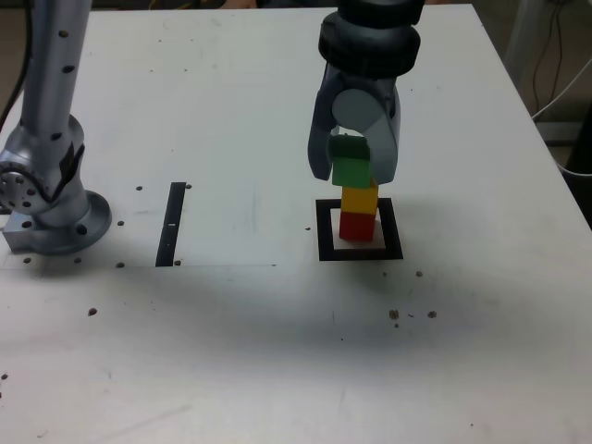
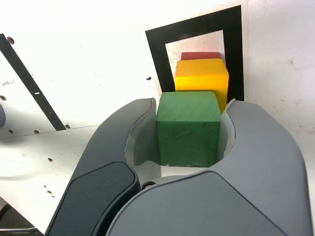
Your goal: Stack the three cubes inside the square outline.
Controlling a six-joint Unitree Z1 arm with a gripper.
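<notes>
Nearest the wrist camera we see the gripper (image 2: pixel 189 142), its two grey jaws closed on the sides of the green cube (image 2: pixel 187 129). The cube sits squarely between them, its top face clear and its flanks pressed against the pale inner pads.

Beyond the green cube, the same view shows the yellow cube (image 2: pixel 202 80) and, past that, a sliver of the red cube (image 2: pixel 201 55). Both stand in the white centre of the square outline (image 2: pixel 156 54), whose thick black border frames them on three visible sides. A narrow black strip (image 2: pixel 30 84) runs slantwise across the table (image 2: pixel 88 59), well apart from the outline.

In the exterior view we see the gripper (image 1: pixel 356 166) pointing down over the outline (image 1: pixel 324 231), with the green cube (image 1: pixel 351 165) held between the jaws. Below it the yellow cube (image 1: pixel 360 199) rests on the red cube (image 1: pixel 357 225), and the red one stands on the white centre. The green cube sits directly above the yellow one, shifted a little toward the exterior view's left; we cannot tell whether its underside touches the yellow top or hangs just over it.

The black strip (image 1: pixel 172 224) lies upright in the picture toward the exterior view's left of the outline. Farther left stands the arm's grey base (image 1: pixel 51 208) on the white table (image 1: pixel 231 351), which is dotted with small holes.
</notes>
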